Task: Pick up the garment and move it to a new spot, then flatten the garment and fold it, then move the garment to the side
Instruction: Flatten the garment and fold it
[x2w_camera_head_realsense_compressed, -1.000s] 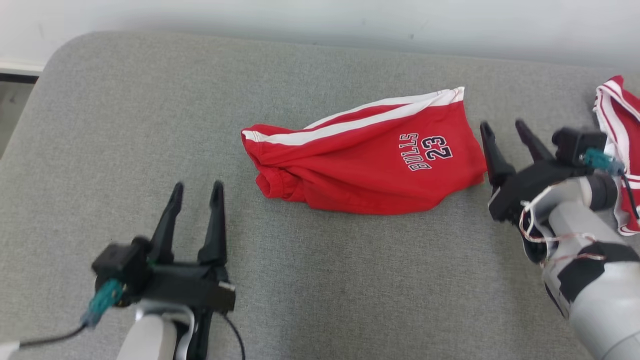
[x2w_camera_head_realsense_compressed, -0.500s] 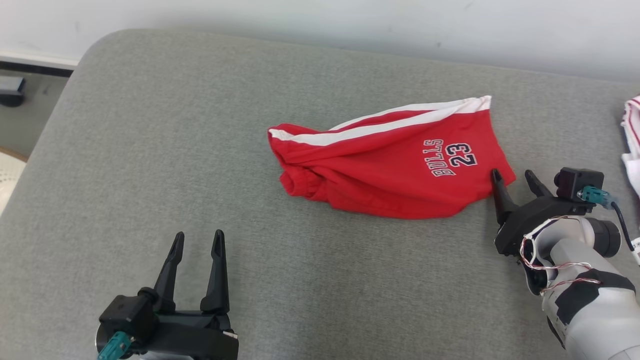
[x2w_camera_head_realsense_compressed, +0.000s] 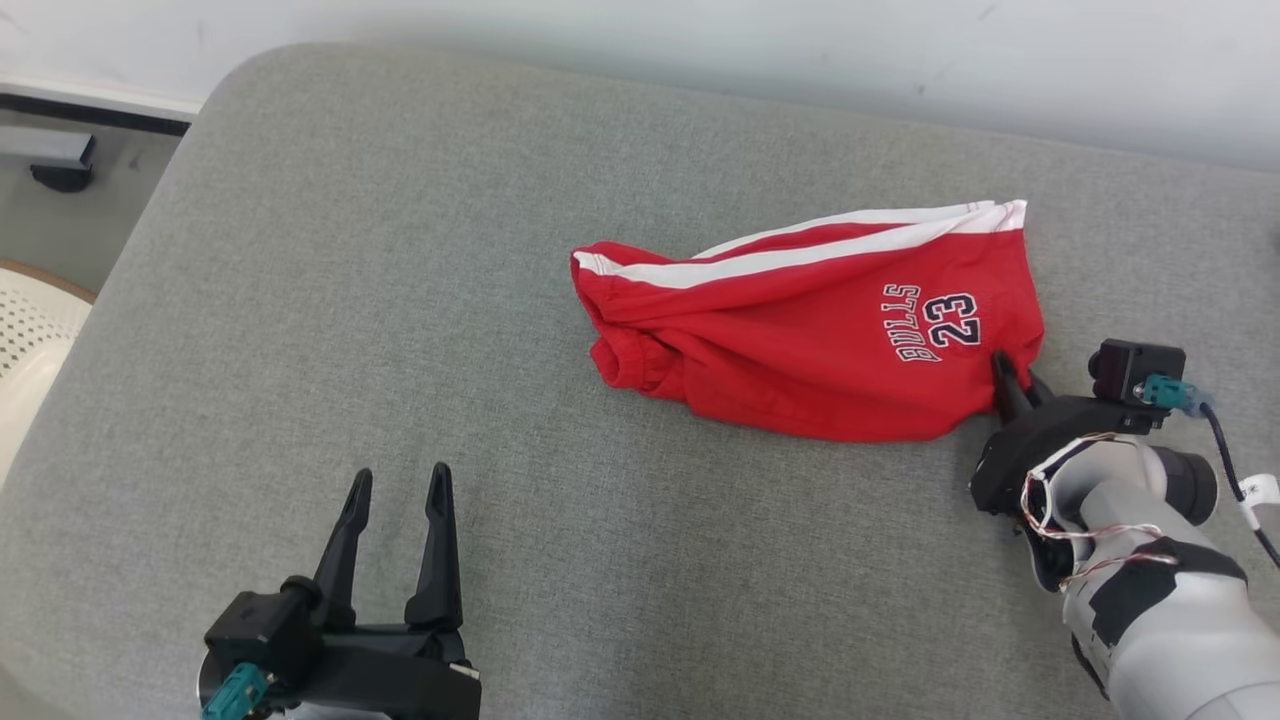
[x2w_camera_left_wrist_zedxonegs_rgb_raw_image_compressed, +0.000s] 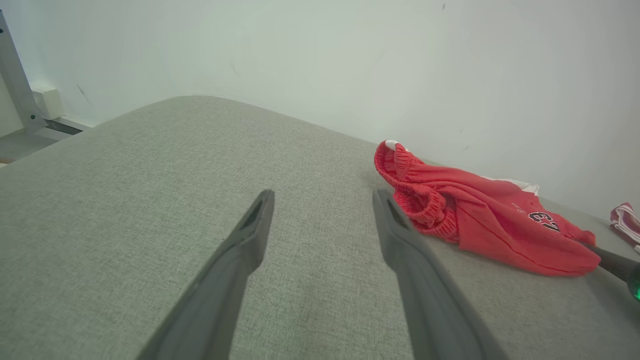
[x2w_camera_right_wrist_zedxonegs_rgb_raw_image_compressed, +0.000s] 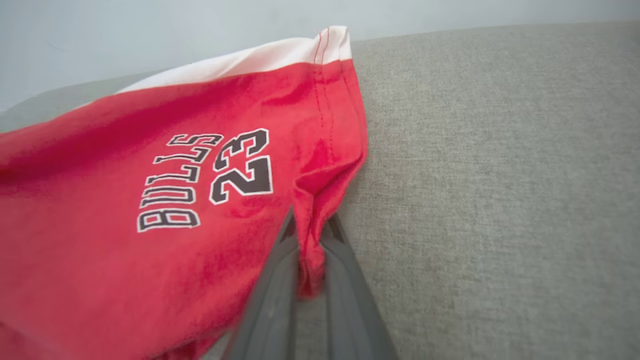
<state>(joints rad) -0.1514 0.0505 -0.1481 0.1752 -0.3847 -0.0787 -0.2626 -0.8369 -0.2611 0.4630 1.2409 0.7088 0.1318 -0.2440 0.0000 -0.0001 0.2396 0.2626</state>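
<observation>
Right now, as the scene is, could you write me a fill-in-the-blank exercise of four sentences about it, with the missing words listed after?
1. The number printed on the shorts is ____.
2. The right tool is ____ on a corner of the shorts.
3. The left tool is ____ and holds nothing.
4. The shorts lie on a ____ cushion.

Missing words: 23; shut; open; grey.
</observation>
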